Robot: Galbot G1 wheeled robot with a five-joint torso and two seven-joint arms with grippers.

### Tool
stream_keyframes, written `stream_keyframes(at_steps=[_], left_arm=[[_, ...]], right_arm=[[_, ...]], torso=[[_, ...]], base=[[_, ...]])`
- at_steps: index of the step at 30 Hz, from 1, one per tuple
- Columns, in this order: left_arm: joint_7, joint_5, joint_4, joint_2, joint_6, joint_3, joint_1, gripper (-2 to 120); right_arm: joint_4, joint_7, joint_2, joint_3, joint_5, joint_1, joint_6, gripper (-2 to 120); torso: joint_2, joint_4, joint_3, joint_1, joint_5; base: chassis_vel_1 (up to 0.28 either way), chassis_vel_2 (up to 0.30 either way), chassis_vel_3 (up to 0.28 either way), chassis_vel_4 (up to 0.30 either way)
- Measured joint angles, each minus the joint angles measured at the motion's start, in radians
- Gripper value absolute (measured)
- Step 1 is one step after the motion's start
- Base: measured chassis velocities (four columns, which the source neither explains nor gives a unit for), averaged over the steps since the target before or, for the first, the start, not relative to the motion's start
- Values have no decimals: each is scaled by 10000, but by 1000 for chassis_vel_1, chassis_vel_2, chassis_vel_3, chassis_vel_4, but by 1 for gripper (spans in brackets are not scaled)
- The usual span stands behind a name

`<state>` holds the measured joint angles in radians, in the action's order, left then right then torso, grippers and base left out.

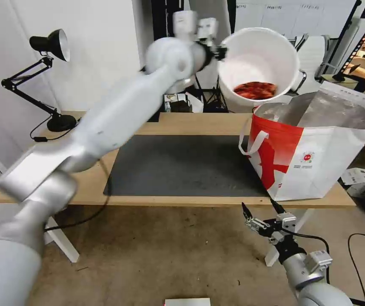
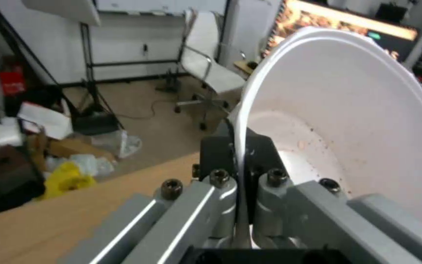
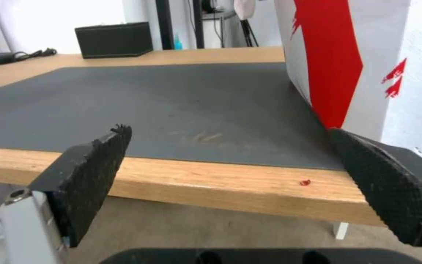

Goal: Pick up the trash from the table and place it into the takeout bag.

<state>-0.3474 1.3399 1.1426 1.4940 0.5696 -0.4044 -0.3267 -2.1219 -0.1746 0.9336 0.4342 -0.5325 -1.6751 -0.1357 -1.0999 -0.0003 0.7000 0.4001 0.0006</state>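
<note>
Left pincer (image 1: pixel 220 52) clamped on rim of white bowl (image 1: pixel 259 63) with red shells, tilted high above open takeout bag (image 1: pixel 314 148) at right end of surface (image 1: pixel 182 123), right pincer (image 1: pixel 261 212) spread wide, empty, below near edge

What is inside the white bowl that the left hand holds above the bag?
Red shells lie at the low side of the tilted bowl, and reddish smears mark its inner wall. The left hand pinches the rim. Anything under the shells is covered.

left claw (image 2: pixel 241 172) pinching tilted bowl (image 2: pixel 348 121) rim
</note>
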Motion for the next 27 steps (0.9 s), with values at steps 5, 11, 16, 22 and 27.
stream_keyframes(at_steps=[5, 11, 16, 22, 27], left_arm=[[83, -83, -303, 621, 217, -49, -17, 0], [116, -219, -394, 982, 260, -143, 268, 0], [157, -394, -411, 1065, 146, -353, 467, 0], [250, -1049, -237, 1038, -799, -834, 895, 0], [268, -1390, -22, 1024, -1352, -1136, 1073, 0]], right_arm=[[0, 0, 0, 0, 0, 1, 0, 100], [0, 0, 0, 0, 0, 0, 0, 100], [0, 1, 0, 0, 0, 0, 0, 100], [0, 0, 0, 0, 0, 0, 0, 100], [0, 0, 0, 0, 0, 0, 0, 100]], torso=[[0, 0, -1, -1, -1], [-1, 6, 0, -1, -4], [0, 2, -1, -2, -4], [0, 4, 0, -1, -5], [0, 3, 0, -1, -5]], base=[[0, 0, 0, 0], [0, 0, 0, 0], [0, 0, 0, 0], [0, 0, 0, 0], [0, 0, 0, 0]])
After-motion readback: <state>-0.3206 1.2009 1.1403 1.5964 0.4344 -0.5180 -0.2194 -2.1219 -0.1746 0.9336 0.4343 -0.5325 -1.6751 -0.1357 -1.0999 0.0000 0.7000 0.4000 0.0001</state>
